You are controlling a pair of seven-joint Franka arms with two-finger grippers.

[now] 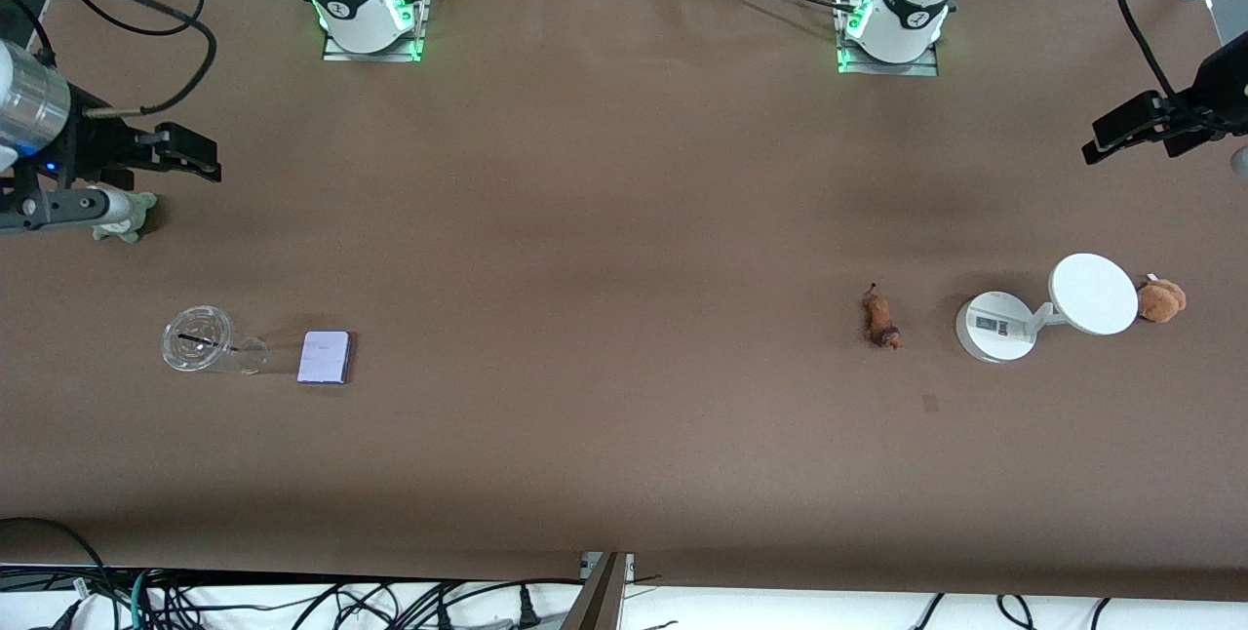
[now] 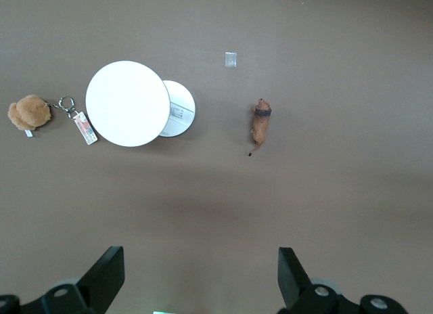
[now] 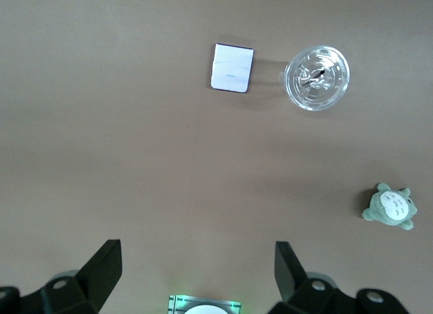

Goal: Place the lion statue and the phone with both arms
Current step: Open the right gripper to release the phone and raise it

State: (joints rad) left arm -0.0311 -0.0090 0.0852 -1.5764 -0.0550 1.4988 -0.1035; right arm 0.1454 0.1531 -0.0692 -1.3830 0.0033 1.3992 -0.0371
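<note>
The lion statue (image 1: 880, 318) is a small reddish-brown figurine lying on the brown table toward the left arm's end; it also shows in the left wrist view (image 2: 260, 122). The phone (image 1: 325, 357) is a flat pale lavender-white rectangle lying toward the right arm's end; it also shows in the right wrist view (image 3: 232, 68). My left gripper (image 1: 1107, 140) hangs high over the table's edge at its own end, open and empty (image 2: 201, 260). My right gripper (image 1: 195, 157) hangs high over its own end, beside the grey-green plush, open and empty (image 3: 198, 256).
A white round stand with a disc (image 1: 1033, 313) stands beside the lion statue, with a tan plush keychain toy (image 1: 1160, 300) past it. A clear plastic cup (image 1: 200, 339) is beside the phone. A grey-green plush (image 1: 127, 218) lies under the right gripper's arm. A small tape patch (image 1: 929, 403) marks the table.
</note>
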